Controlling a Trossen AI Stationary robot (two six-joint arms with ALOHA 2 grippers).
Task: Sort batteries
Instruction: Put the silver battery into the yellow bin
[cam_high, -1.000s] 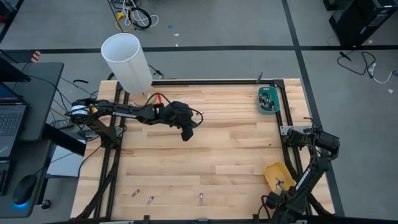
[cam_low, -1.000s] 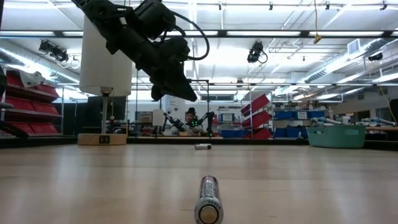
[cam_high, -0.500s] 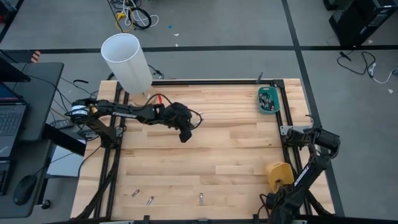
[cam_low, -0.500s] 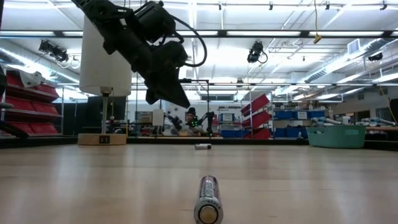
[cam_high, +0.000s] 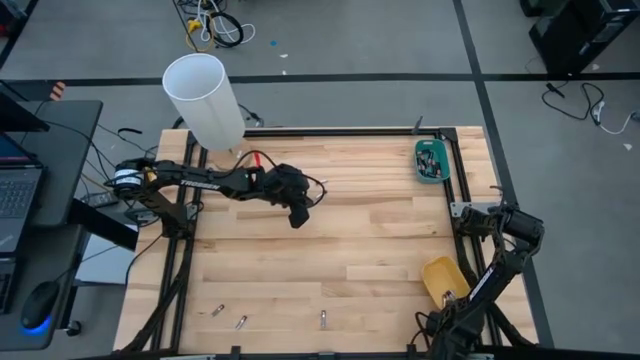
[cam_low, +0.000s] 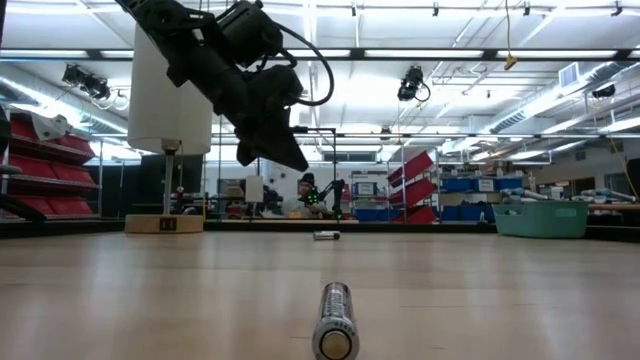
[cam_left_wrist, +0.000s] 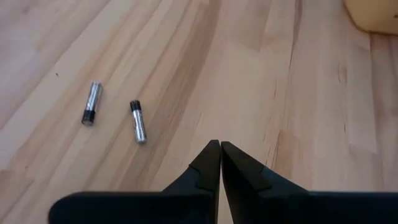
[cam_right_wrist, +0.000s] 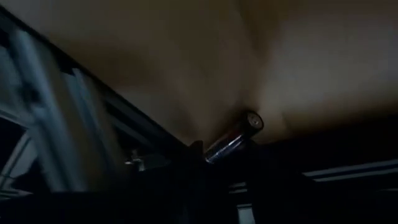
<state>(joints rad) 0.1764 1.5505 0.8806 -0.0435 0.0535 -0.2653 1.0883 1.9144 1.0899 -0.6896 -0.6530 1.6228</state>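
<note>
Wooden table (cam_high: 330, 240) framed by black rails, seen from above. Far left corner: tall white cylinder (cam_high: 204, 102) on a small stand. Far right edge: teal tray (cam_high: 431, 160) holding a jumble of small cells. Near right corner: yellow tray (cam_high: 443, 278), partly overlapped by the folded right arm. Off the table to the left: desk with a laptop (cam_high: 18, 195) and mouse (outside the work area).

Left gripper (cam_high: 297, 217) raised above the far left-centre of the table, fingers (cam_left_wrist: 208, 163) pressed together with nothing between them; nothing standing between it and the loose cells. Three loose batteries along the near edge, well apart from the left gripper: battery A (cam_high: 216, 311) and battery B (cam_high: 240, 322) near left, close together but not touching, each lying slantwise; battery C (cam_high: 323, 319) near centre, long axis running near-to-far, its end cap facing the low camera (cam_low: 336, 320). In the left wrist view, two cells, one (cam_left_wrist: 91, 103) and the other (cam_left_wrist: 138, 121), lying flat on the boards, roughly parallel and slightly splayed.

Right gripper (cam_right_wrist: 211, 163) down at the yellow tray; a silvery cell (cam_right_wrist: 235, 136) lying just beyond its tips, pointing obliquely away; finger state cannot be told in the dark view.
</note>
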